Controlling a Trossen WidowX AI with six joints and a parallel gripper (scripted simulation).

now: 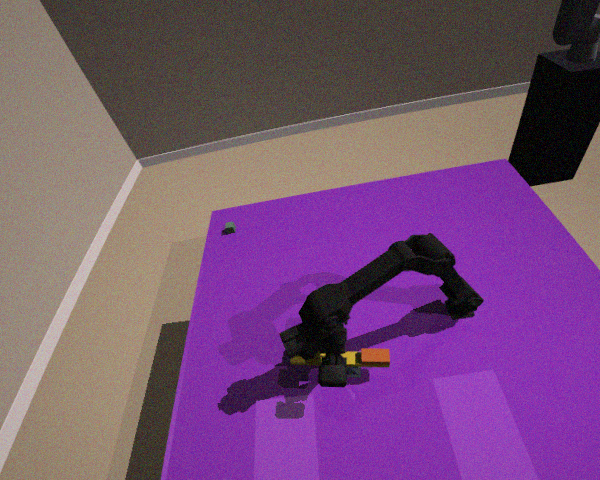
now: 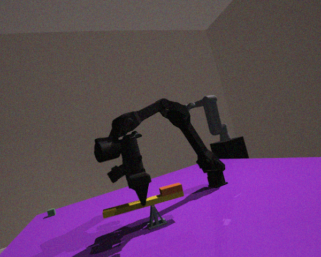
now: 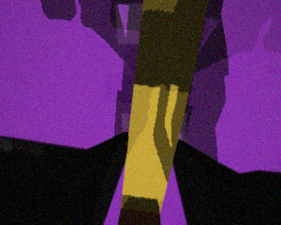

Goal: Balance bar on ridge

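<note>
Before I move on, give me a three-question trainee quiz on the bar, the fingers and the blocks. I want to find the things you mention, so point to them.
1. True or false: the orange block (image 1: pixel 375 356) (image 2: pixel 170 189) sits at the middle of the bar (image 1: pixel 352 358) (image 2: pixel 122 210) (image 3: pixel 147 173).
2. Fill in: the fingers (image 2: pixel 143 204) are shut on the ____.
3. Which lies nearer the ridge (image 2: pixel 155 218): (a) the green block (image 1: pixel 229 227) (image 2: pixel 51 212) or (b) the orange block?

Key: 1 false, it sits at one end; 2 bar; 3 b.
</note>
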